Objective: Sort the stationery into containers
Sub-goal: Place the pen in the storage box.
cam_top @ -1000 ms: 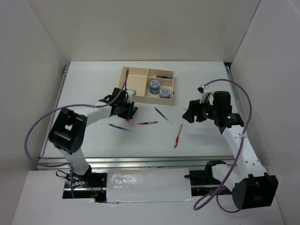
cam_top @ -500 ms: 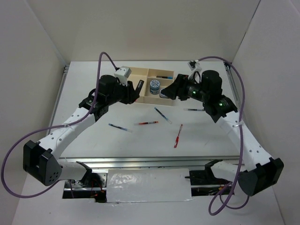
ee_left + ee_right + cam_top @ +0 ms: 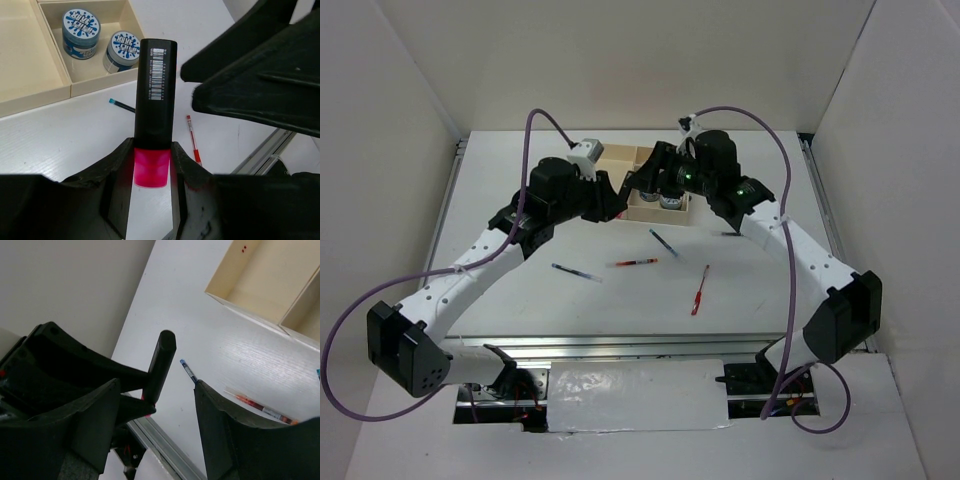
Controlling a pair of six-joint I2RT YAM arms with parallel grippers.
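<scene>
Left gripper (image 3: 151, 147) pinches the black highlighter (image 3: 156, 90) at its pink end, held above the counter (image 3: 75, 135) just in front of the beige tray (image 3: 35, 98). Right gripper (image 3: 157, 385) is spread, with both fingertips just short of the highlighter's black end. Two lidded jars (image 3: 81, 27) sit in one small tray compartment. A red pen (image 3: 637, 262) lies loose on the counter.

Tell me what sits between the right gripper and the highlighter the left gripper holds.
Nothing. In the right wrist view the highlighter shows in the gap of the open right gripper, unobstructed. The left gripper clamps its pink end.
</scene>
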